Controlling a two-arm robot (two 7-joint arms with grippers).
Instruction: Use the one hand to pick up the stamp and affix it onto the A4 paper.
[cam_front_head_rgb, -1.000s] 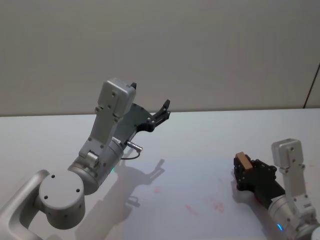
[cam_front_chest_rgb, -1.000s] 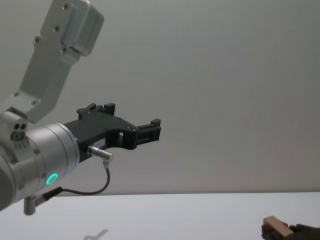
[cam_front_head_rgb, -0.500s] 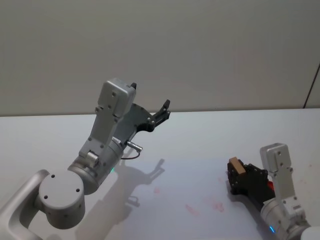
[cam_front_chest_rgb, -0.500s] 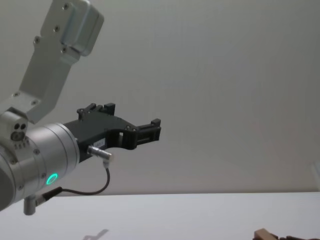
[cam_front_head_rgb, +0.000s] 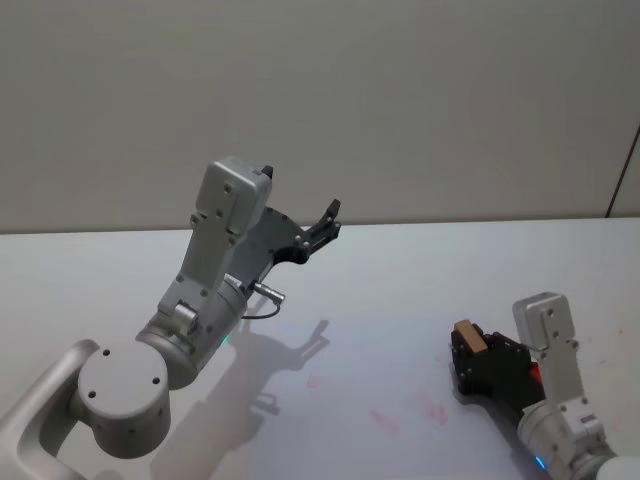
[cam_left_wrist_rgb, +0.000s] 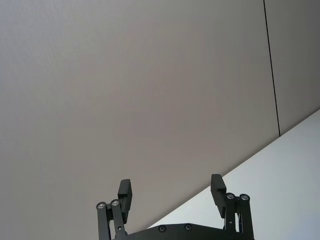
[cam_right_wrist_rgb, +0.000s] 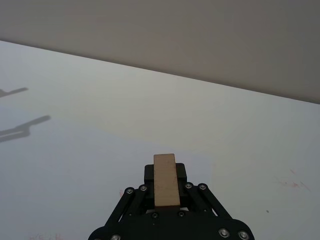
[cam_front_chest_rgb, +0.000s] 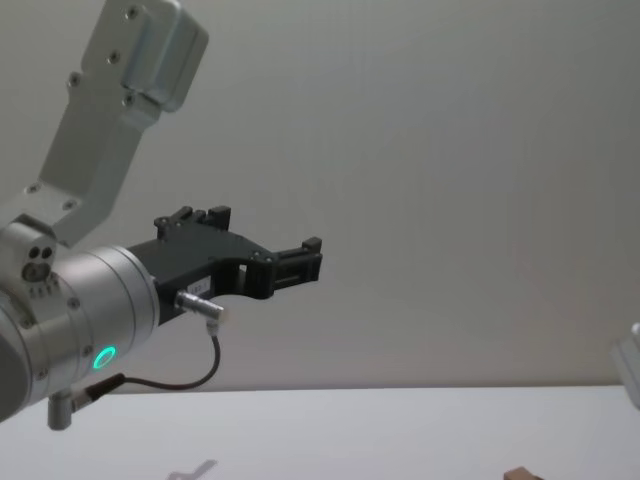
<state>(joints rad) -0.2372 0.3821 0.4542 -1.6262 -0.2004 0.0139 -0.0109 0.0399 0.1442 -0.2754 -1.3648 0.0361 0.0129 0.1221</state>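
Held stamp pinched in right gripper, perhaps just above the table beneath it; parked left gripper aloft, fingers spread.

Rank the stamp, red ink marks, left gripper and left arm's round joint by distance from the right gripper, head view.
1. The stamp, held in the right gripper.
2. The red ink marks, on the surface just left.
3. The left gripper, raised and open, farther left.
4. The left arm's round joint, far left.
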